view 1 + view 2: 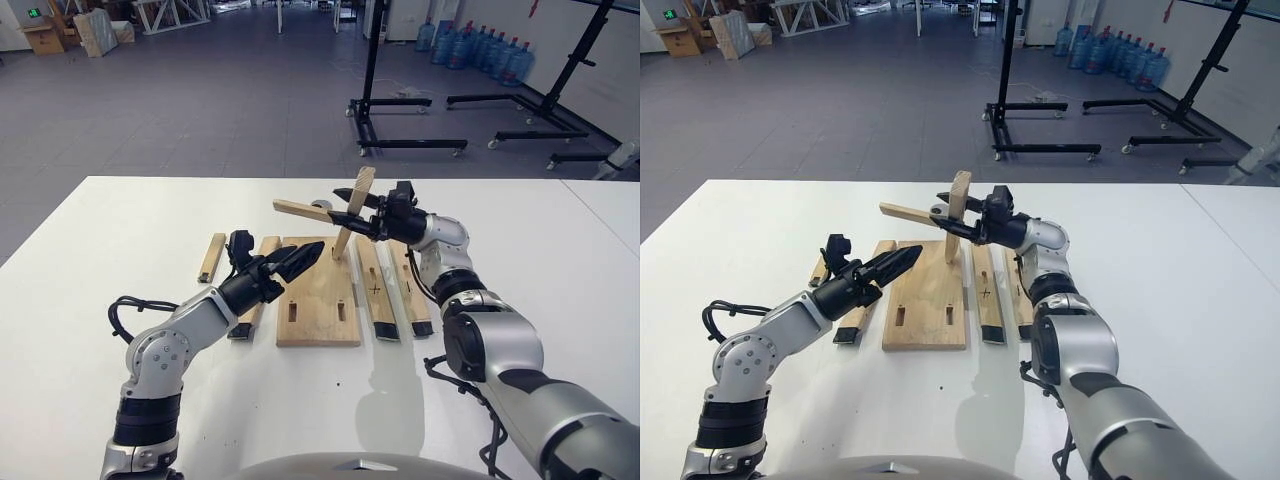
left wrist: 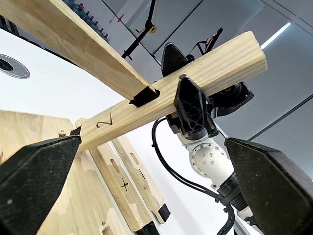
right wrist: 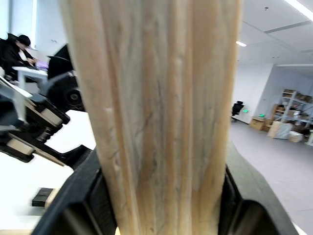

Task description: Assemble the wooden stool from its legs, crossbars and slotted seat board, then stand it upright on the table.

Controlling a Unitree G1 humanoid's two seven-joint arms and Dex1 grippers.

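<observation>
Bright, even overhead light. Ceiling strip lamps (image 3: 299, 7) glare white. Table (image 1: 100, 260) reads bright white with mild glare; shadow beside seat board (image 1: 318, 290) is soft and short. Floor (image 1: 200, 100) behind is dimmer.

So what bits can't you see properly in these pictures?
Foot of the held leg: left wrist view, a finger of the left tool covers it.
Seat board: right wrist view, the leg blocks it.
Stick left of the board: head views, the left arm hides most of it.
Marks on the flat legs: too small, head views.
</observation>
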